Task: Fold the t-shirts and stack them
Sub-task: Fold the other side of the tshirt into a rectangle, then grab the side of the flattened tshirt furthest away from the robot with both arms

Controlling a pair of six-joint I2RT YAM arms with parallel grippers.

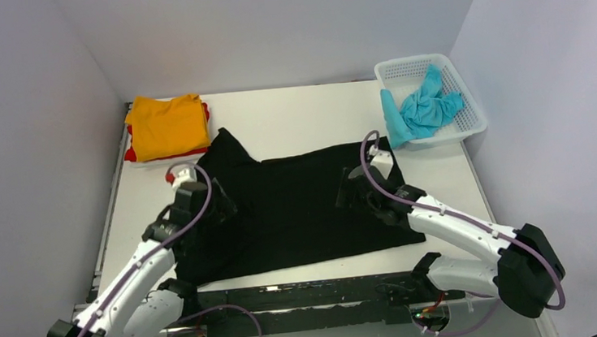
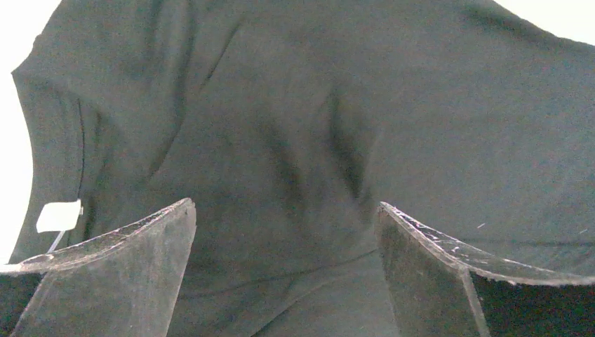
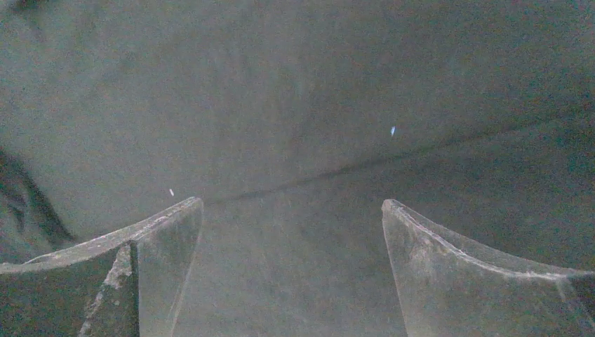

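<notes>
Over the bench (image 1: 298, 111) from above: finds the black t-shirt (image 1: 299, 209) spread flat across the middle, long axis running left to right, one sleeve poking toward the far left. Places the left tool (image 1: 221, 208) over the shirt's left end and the right tool (image 1: 352, 188) over its right part midway between the far and near edges. Puts each arm nearest its own end, so probably calls for a two-armed fold along that axis. Shows an orange t-shirt (image 1: 165, 125) folded on top of a red t-shirt (image 1: 129, 155) at the far left corner, just beside the black sleeve; likely the stack. Leaves a turquoise t-shirt (image 1: 429, 108) in the white lattice basket (image 1: 470, 121) at the far right, just beside the black cloth's far right corner. Offers bare bench beyond the shirt's far edge, between stack and basket.

Down the left wrist: looks onto wrinkled black cloth filling nearly the whole view, with a white tag (image 2: 59, 215) by the neckline at the left. Holds the left tool (image 2: 284, 205) wide, nothing between the fingers. Keeps the tips clear of the cloth.

Down the right wrist: meets smoother black cloth crossed by a thin slanting line (image 3: 337, 168), seam or fold edge. Has the right tool (image 3: 291, 203) wide too, and empty.
</notes>
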